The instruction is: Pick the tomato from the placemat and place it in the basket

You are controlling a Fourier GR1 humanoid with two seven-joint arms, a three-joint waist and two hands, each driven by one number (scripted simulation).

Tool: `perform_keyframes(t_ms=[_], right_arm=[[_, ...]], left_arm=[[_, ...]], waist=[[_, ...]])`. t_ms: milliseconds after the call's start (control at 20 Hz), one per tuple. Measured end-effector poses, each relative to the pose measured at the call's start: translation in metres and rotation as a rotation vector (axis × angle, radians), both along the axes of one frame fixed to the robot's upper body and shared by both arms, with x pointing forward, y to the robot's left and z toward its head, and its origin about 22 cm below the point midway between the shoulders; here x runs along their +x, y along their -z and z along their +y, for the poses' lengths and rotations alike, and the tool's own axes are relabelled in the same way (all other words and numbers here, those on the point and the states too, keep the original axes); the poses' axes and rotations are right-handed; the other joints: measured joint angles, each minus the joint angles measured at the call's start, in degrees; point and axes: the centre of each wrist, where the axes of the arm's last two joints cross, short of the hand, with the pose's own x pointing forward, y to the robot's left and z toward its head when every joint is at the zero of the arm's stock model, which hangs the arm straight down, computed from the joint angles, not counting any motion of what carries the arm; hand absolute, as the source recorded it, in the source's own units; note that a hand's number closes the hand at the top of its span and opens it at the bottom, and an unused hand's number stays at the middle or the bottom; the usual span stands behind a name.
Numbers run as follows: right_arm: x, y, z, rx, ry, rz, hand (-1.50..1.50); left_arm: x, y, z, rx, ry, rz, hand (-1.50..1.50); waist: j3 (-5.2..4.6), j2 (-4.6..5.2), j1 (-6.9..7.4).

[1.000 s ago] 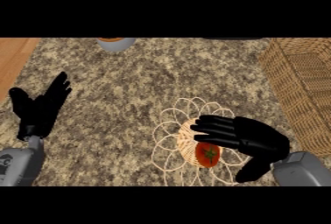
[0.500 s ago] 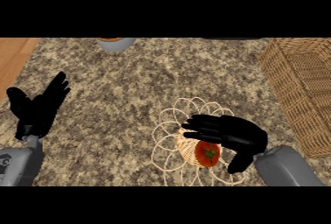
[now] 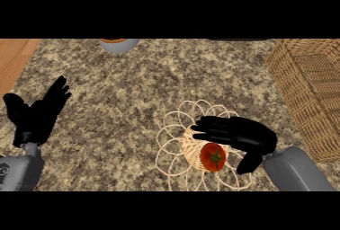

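Right hand (image 3: 240, 137) is hovering over the tomato (image 3: 213, 158) on the placemat (image 3: 174, 148), fingers spread, gripping nothing. Tomato's probably smooth, squishy, so wrap its sides.

Light is even and soft across the counter (image 3: 133, 90), moderately bright, with no glare. Only faint shadow shows under the right hand (image 3: 242, 137), lower right of the frame.

kitchen | speckled granite counter (image 3: 133, 90) | wooden strip along left edge (image 3: 16, 58) | wicker basket (image 3: 312, 90) at right | woven placemat (image 3: 192, 148) with tomato (image 3: 214, 157) | grey bowl (image 3: 119, 44) at far edge
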Motion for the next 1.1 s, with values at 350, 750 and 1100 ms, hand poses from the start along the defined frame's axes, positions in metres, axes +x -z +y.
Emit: perform_keyframes(t_ms=[350,750,1100], right_arm=[[-0.001,0.009,0.000,0.003,-0.029,-0.005,-1.50],[-0.010,0.021,0.005,-0.034,-0.021,-0.042,-1.50],[-0.014,0.035,0.014,-0.093,-0.059,-0.122,1.50]], left_arm=[[-0.003,-0.004,0.004,0.003,0.000,-0.008,0.00],[0.002,-0.005,-0.001,0.001,-0.008,-0.011,0.00],[0.005,-0.003,0.000,-0.004,-0.012,-0.007,0.00]], waist=[[0.00,-0.01,0.03],[0.00,-0.02,-0.03],[-0.35,-0.28,-0.11]])
